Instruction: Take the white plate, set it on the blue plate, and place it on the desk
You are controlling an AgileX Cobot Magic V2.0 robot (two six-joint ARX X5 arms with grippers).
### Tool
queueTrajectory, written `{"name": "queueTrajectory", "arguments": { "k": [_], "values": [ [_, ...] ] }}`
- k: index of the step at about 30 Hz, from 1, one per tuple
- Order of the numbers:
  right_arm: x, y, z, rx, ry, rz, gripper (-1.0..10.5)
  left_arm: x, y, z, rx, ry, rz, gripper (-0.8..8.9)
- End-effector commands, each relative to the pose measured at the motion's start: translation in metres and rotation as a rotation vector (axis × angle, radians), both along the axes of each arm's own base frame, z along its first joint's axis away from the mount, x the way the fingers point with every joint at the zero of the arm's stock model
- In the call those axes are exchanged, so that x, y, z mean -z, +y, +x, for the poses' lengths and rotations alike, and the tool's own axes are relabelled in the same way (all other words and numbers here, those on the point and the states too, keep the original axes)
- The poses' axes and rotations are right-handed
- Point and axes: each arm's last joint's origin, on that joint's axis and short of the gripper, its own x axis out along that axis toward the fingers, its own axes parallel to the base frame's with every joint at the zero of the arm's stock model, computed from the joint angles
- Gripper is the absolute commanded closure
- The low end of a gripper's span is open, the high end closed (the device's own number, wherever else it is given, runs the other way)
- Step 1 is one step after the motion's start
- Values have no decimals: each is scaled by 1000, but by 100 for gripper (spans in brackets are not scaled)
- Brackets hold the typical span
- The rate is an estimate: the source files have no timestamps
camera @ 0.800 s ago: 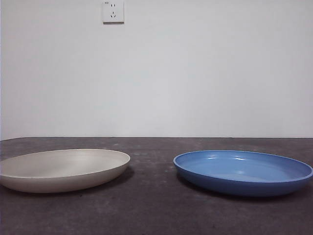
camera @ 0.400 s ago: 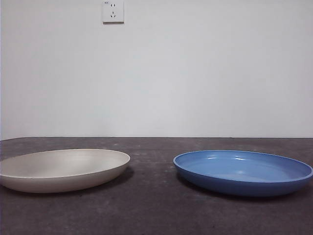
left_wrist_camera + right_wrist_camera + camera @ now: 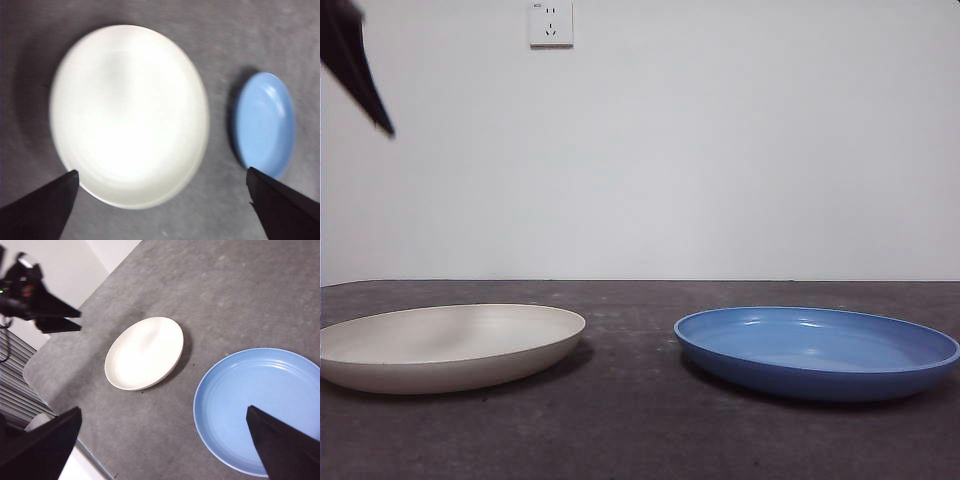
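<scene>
A plain white wall with a power socket [image 3: 551, 24] stands behind the desk [image 3: 640, 440], which is dark grey, rough and matte. The white plate [image 3: 448, 346] lies flat on the desk, and the blue plate [image 3: 817, 352] lies flat beside it, apart, with a bare strip of desk between them.

The white plate looks stiff, matte and probably light, maybe plastic, so I think it does not bend in a grasp. It is wide and shallow, so the only good place to hold is the raised rim, with one jaw over the edge and one under it. The rim sits low on the desk, so getting under it may be difficult, and the plate can slide away.

The left gripper [image 3: 162, 200] hangs high above the white plate with its jaws wide apart, holding nothing; it appears as a dark tip in the top corner of the front view. The right gripper [image 3: 165, 437] waits high over the blue plate, jaws also apart and empty. Nothing blocks the way between the plates.
</scene>
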Motion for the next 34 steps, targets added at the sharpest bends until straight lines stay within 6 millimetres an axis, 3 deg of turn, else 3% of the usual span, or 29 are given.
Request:
{"name": "queueTrajectory", "arguments": {
  "k": [1, 7, 14, 27, 34],
  "values": [
    [-6, 1, -1, -6, -19, 8, 371, 12, 3, 20, 13, 9, 11, 219],
    [-6, 1, 0, -6, -18, 7, 371, 43, 5, 47, 15, 44, 10, 220],
    [-6, 1, -1, -6, -18, 7, 371, 66, 6, 64, 13, 71, 7, 220],
    [-6, 1, -1, -6, -18, 7, 371, 88, 4, 70, 33, 148, -33, 231],
    [-6, 1, 0, -5, -19, 7, 371, 95, 1, 72, 43, 178, -34, 291]
  ]
}}
